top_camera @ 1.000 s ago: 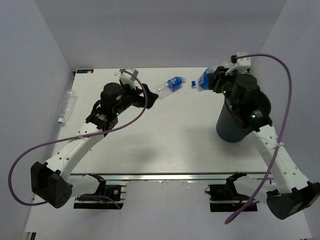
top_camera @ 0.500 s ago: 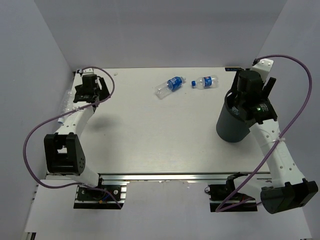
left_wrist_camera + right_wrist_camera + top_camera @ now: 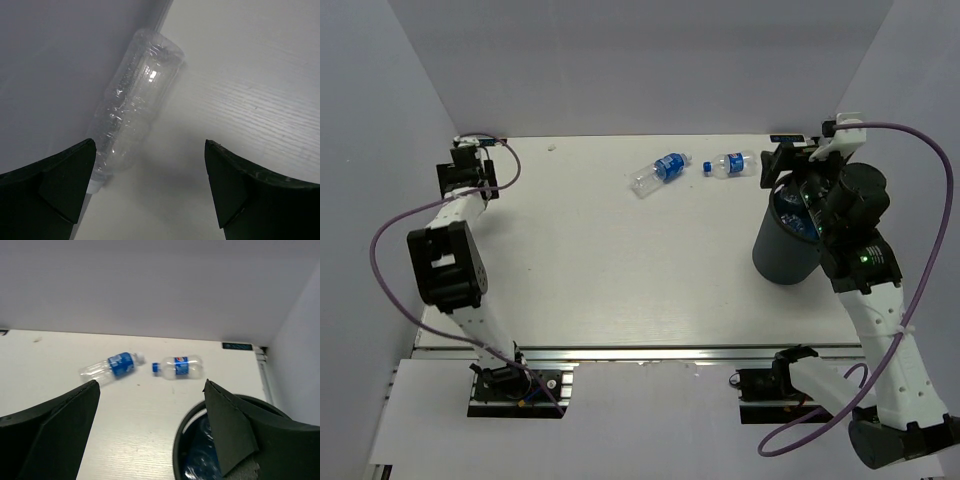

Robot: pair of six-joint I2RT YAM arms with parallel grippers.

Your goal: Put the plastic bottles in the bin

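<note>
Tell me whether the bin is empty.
Not empty: inside the bin, the right wrist view shows a blue-labelled plastic bottle; how many lie there, cannot tell.

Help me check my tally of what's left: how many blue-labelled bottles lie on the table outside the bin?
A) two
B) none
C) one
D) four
A: the left labelled bottle and the right labelled bottle lie on the table, caps toward each other, outside the bin.
</note>
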